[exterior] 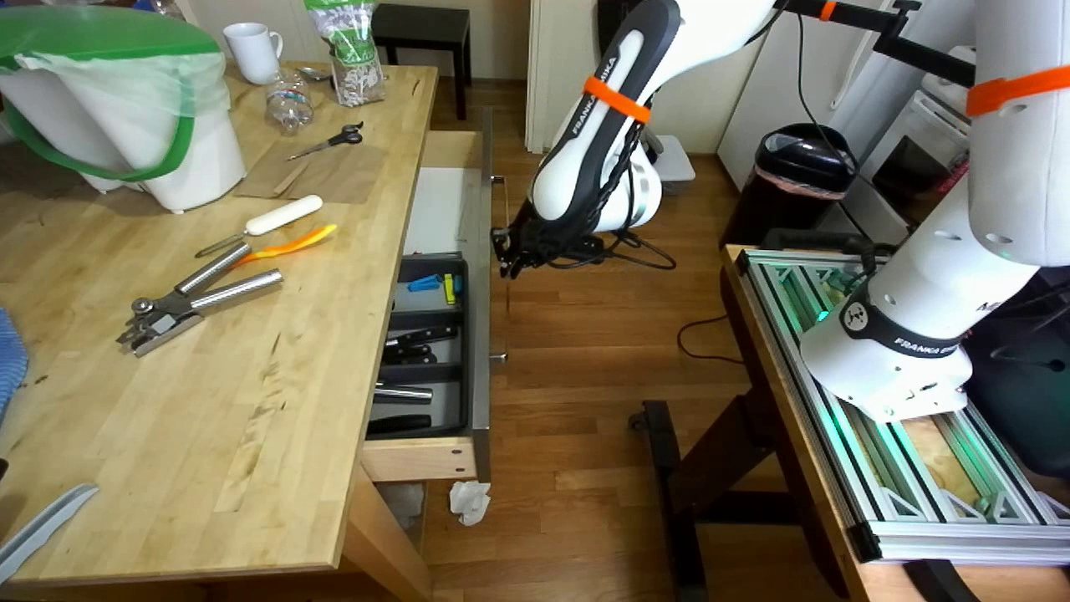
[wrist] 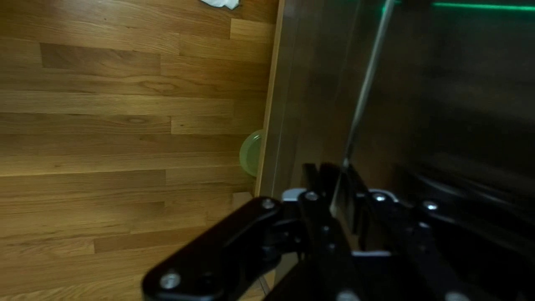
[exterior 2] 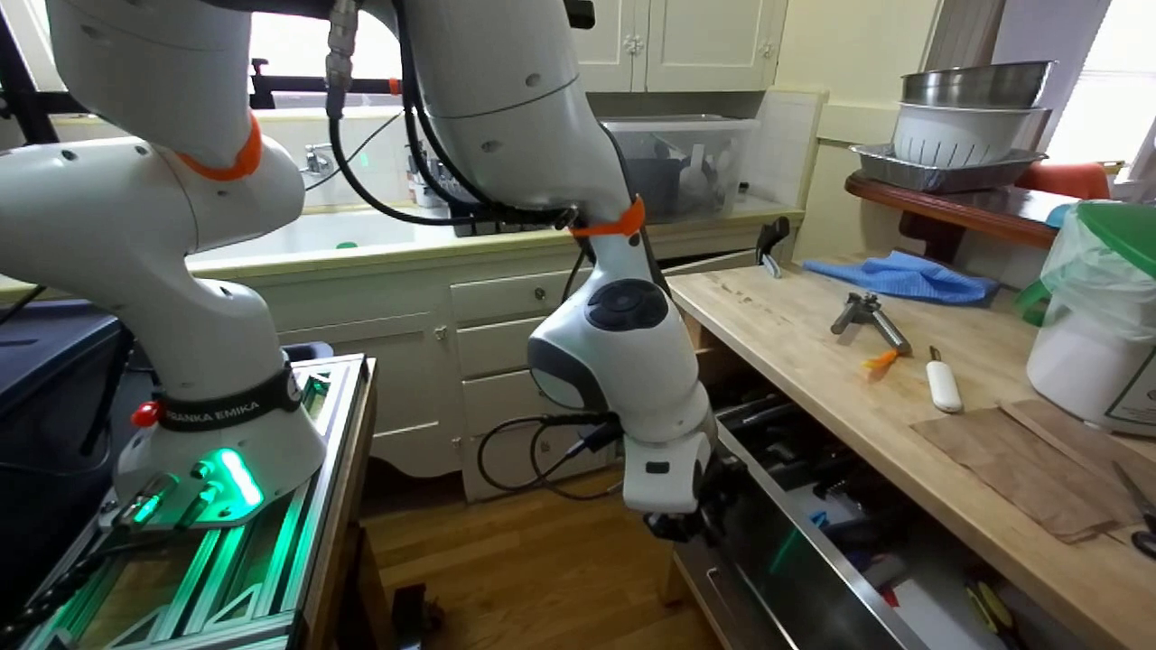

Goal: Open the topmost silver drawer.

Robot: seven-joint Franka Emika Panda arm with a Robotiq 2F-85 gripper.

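Drawer [exterior: 481,401]: the topmost silver one, standing well out from under the tabletop [exterior: 276,435].
Handle [wrist: 367,79]: thin metal bar across the drawer's front.
End effector [wrist: 334,171]: jaws nearly together, clasping the handle between them.
Tray [exterior: 430,320]: dark, set inside the drawer, with compartments; one holds a blue piece [exterior: 425,283] and a yellow piece [exterior: 449,288], the next black handles [exterior: 422,336], the next a silver handle [exterior: 405,394] and a dark handle [exterior: 401,424].
Drawer bottom [exterior: 439,205]: white beside the tray; a yellow-and-black tool [exterior 2: 992,607] lies on it.
Bucket [exterior: 201,180]: on the tabletop, green lid [exterior: 109,33] on top, pale film [exterior: 142,84] hanging from beneath; inside hidden.
Mug [exterior: 251,54]: white, near the bucket.
Bottle [exterior: 289,102]: clear, just beside the mug.
Bag [exterior: 359,58]: green and clear, pale contents showing.
Bin [exterior 2: 731,181]: clear plastic, holding a dark tub [exterior 2: 657,185] and pale pieces [exterior 2: 695,171].
Bowl [exterior 2: 975,88]: steel, stacked above a white colander [exterior 2: 962,135], with a foil pan [exterior 2: 939,173] lowest.
Trash can [exterior: 761,209]: dark, on the floor [exterior: 585,351], pinkish liner [exterior: 798,186] around its rim.
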